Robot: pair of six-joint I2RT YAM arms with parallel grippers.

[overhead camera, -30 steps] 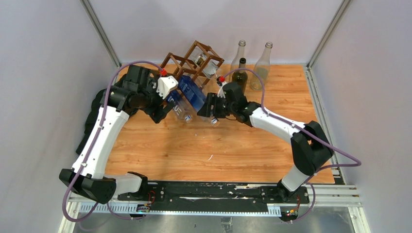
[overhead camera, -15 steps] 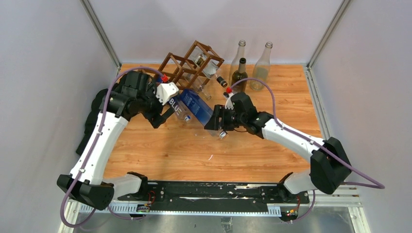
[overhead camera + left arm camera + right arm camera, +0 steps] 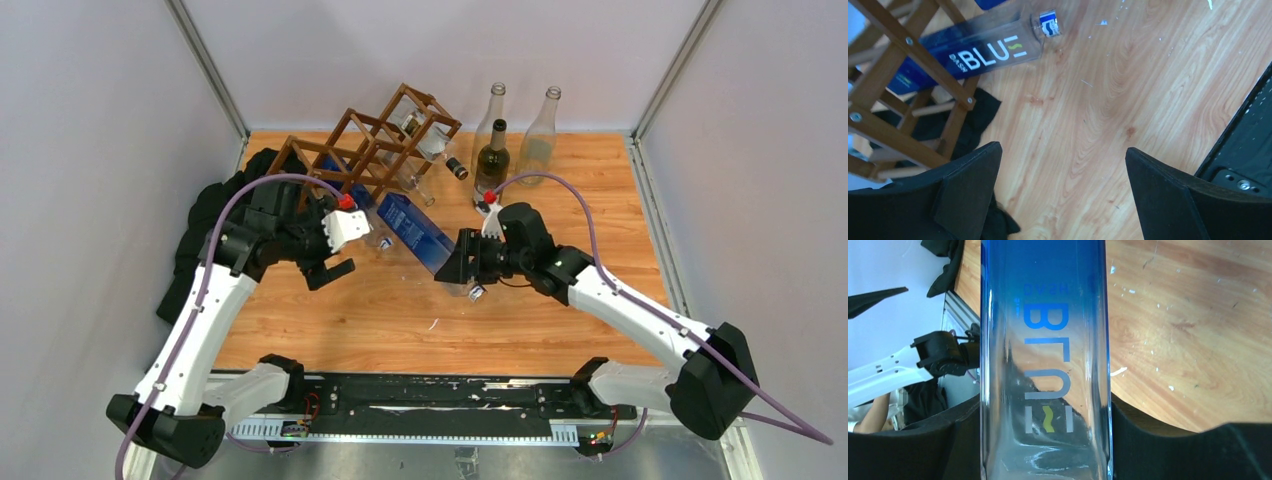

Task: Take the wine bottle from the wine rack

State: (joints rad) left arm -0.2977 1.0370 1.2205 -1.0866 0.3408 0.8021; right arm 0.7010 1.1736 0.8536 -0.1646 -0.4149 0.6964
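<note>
Since the right gripper (image 3: 458, 268) is clamped on the blue wine bottle (image 3: 412, 230) near its neck, with the long axis slanting back-left so its base sits just beside the wine rack (image 3: 372, 150), I'd guess the next pull goes near-right along that line, and the left gripper (image 3: 1063, 197) is gaping, holding nothing.

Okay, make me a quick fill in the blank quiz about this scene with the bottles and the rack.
1. The left gripper hangs over the table with its jaws ___.
2. The right gripper is shut on a square bottle whose big lettering reads ___.
3. To the right of the wine rack, ___ upright bottles stand at the back.
Missing words: open; BLUE; three.
</note>
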